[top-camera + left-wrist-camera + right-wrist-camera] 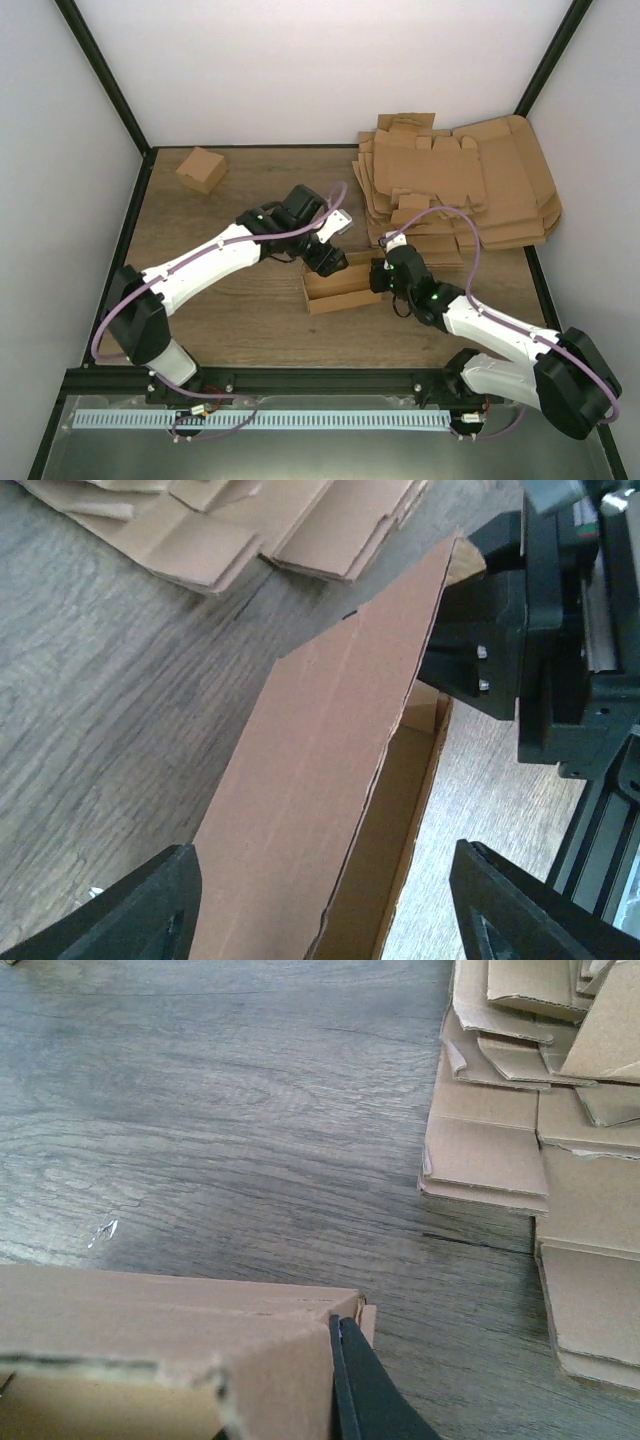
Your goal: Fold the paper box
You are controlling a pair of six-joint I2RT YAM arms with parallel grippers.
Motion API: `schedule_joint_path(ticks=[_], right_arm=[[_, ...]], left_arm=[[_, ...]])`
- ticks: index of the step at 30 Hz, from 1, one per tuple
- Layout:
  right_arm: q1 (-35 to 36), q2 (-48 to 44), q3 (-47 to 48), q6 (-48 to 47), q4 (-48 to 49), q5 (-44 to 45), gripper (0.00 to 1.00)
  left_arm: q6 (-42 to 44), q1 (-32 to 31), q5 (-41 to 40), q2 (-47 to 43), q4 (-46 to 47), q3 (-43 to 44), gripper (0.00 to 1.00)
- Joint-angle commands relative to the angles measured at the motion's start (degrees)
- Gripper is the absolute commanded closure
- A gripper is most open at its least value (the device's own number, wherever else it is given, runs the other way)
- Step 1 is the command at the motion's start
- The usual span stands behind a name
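The paper box (345, 291) stands as a long, narrow walled tray in the middle of the table. My left gripper (326, 263) hangs over its left part, open. In the left wrist view its fingers (150, 910) straddle one tall long flap of the paper box (320, 760), which leans over the tray's inside. My right gripper (383, 277) is at the tray's right end, shut on the end wall. In the right wrist view only a black fingertip (365, 1390) shows against the box corner (150, 1330).
A big untidy stack of flat cardboard blanks (460, 185) fills the back right, close behind the tray. A small folded brown box (201, 168) sits at the back left. Black frame posts run along both sides of the table.
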Motion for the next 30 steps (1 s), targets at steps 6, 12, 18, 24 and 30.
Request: schedule_joint_path(ticks=[6, 12, 18, 24, 30], right_arm=[[0.9, 0.4, 0.9, -0.5, 0.6, 0.0, 0.99], [1.0, 0.7, 0.9, -0.1, 1.2, 0.0, 0.96], [1.4, 1.0, 0.2, 1.7, 1.0, -0.2, 0.96], [2.2, 0.6, -1.5, 3.6, 0.5, 0.5, 0.94], [2.2, -2.0, -1.3, 5.3, -2.8, 1.8, 0.81]], left_arm=[[7.5, -0.3, -0.1, 4.4, -4.2, 3.6, 0.55], [7.3, -0.4, -2.1, 4.8, -4.5, 3.3, 0.80], [7.3, -0.8, 1.2, 4.3, -4.2, 1.6, 0.89], [6.7, -2.4, 2.4, 4.3, -2.7, -1.4, 0.90], [6.1, -4.0, 2.1, 5.2, -2.5, -2.0, 0.90]])
